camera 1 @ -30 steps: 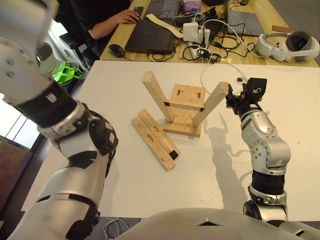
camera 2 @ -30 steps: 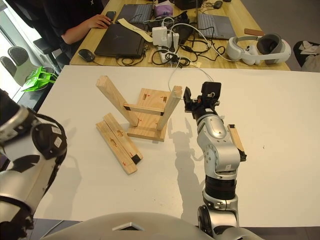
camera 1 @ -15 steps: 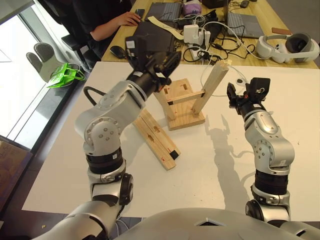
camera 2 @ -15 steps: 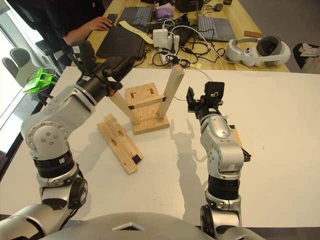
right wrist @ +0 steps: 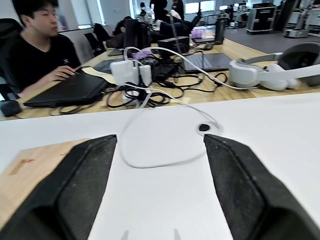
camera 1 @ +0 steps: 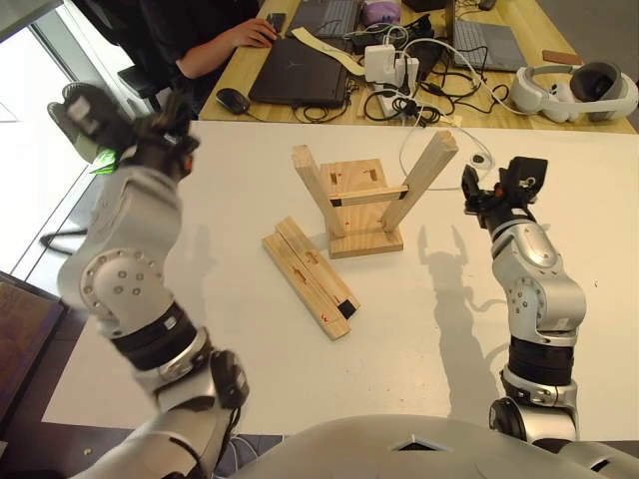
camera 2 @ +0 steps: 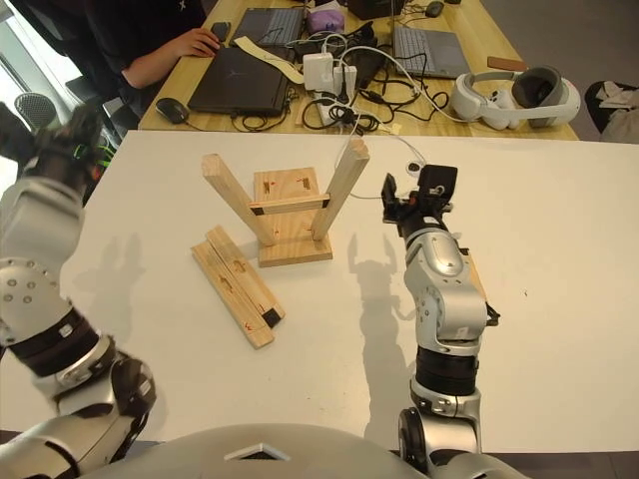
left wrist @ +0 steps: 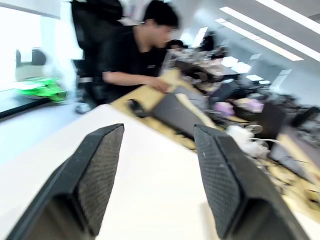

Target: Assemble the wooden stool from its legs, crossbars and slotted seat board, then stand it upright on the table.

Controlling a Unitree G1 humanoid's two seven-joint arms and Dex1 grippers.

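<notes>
My right gripper [camera 1: 489, 192], jaws open, hung just right of the slanted right leg [camera 1: 424, 180] of the half-built stool [camera 1: 361, 200], mid-table. The spare legs [camera 1: 308, 276] lay flat at its near left; my left gripper [left wrist: 159, 129], also open, was far left.

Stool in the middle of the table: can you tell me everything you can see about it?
The stool is only half built and looks like pale, bare wood. Its seat board lies flat on the white table, with small slots cut in it. Two legs stand up from the board and lean outward, like a V. A thin crossbar with dark ends joins them. Only the table touches it; the right gripper is open nearby, apart from it.
</notes>
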